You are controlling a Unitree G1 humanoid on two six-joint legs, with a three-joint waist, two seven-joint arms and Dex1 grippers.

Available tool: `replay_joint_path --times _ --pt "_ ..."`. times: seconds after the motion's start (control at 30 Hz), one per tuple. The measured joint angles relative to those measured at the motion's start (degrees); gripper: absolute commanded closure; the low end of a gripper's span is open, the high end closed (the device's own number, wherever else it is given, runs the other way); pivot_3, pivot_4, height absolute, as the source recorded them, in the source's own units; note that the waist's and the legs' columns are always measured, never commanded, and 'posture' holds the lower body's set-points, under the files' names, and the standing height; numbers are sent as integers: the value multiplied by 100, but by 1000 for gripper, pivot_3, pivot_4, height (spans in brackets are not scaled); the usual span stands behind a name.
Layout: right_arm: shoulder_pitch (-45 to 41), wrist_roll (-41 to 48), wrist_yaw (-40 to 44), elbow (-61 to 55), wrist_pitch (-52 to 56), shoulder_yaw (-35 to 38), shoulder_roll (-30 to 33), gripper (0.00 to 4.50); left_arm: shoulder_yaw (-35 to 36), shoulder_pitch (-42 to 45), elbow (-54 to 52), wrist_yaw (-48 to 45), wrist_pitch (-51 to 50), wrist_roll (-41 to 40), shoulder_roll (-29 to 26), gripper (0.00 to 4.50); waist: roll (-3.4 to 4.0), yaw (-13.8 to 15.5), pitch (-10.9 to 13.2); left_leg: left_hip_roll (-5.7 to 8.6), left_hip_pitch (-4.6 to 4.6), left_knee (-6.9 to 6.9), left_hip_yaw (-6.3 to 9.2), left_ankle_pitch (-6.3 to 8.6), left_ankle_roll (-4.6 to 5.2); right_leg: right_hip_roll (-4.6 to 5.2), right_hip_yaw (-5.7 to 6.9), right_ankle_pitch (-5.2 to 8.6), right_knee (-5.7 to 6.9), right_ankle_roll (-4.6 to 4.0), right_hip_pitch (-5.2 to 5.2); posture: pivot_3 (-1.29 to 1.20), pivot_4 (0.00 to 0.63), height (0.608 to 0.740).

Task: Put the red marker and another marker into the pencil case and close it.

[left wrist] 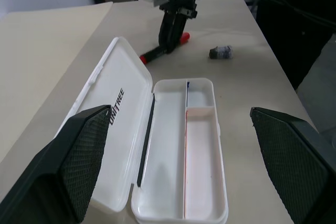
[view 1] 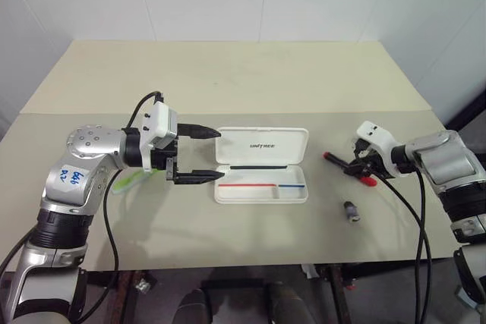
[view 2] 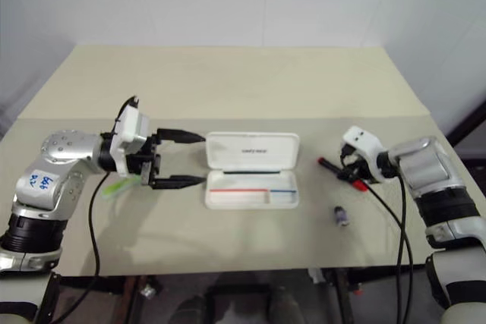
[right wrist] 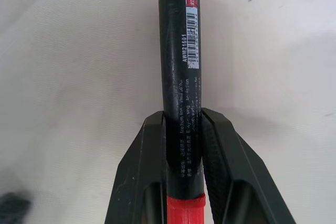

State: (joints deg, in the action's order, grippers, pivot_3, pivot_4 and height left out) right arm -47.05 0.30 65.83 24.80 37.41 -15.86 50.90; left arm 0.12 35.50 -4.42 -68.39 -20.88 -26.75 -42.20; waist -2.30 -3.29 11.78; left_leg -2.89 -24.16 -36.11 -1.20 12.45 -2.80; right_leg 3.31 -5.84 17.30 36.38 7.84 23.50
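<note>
On the right side of the beige surface [view 1: 243,73] the right claw [view 1: 358,166] has its two black fingers pressed on the dark middle of the red marker [right wrist: 181,77], which lies on the surface to the right of the pencil case [view 1: 262,165], apart from it. I judge that the grip is taken but the marker is not lifted yet. The pencil case lies open in the middle, lid back, and all three of its compartments are empty. The left claw [view 1: 199,155] hangs just beside the left end of the case with its fingers spread wide, holding nothing. The lime-green marker [view 1: 125,181] lies on the surface beneath the left arm, untouched. A small grey stub [view 1: 351,211] lies near the front edge, right of the case. So nothing is inside yet: both markers must go in and the lid must be closed
</note>
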Motion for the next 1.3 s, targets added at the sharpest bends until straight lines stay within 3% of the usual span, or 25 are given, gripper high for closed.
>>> replay_joint_path --times 0.23,0.5,0.93,1.3 --pt "199 142 932 -1705 -18 14 680 3936 113 -40 99 -52 228 23 -130 0 8 1 5 -3 -2 23 1 7 -8 -3 1 14 0 7 13 0 150 740" --pt "434 449 1168 -3144 485 -111 407 3936 174 -255 334 -66 402 111 -295 0 8 2 5 -3 -3 10 -1 12 -7 -2 0 16 3 7 11 0 150 740" --pt "-297 180 841 -2529 -20 -888 -983 3936 522 -768 340 -51 524 170 -705 0 9 -2 5 -4 -4 14 -1 13 -5 -1 2 17 8 3 15 0 150 740" --pt "-772 -105 822 -1777 -511 -1292 -1793 3936 656 -986 284 64 557 195 -764 0 8 0 5 -4 -4 12 -1 13 -5 -1 4 18 14 2 15 0 150 740"
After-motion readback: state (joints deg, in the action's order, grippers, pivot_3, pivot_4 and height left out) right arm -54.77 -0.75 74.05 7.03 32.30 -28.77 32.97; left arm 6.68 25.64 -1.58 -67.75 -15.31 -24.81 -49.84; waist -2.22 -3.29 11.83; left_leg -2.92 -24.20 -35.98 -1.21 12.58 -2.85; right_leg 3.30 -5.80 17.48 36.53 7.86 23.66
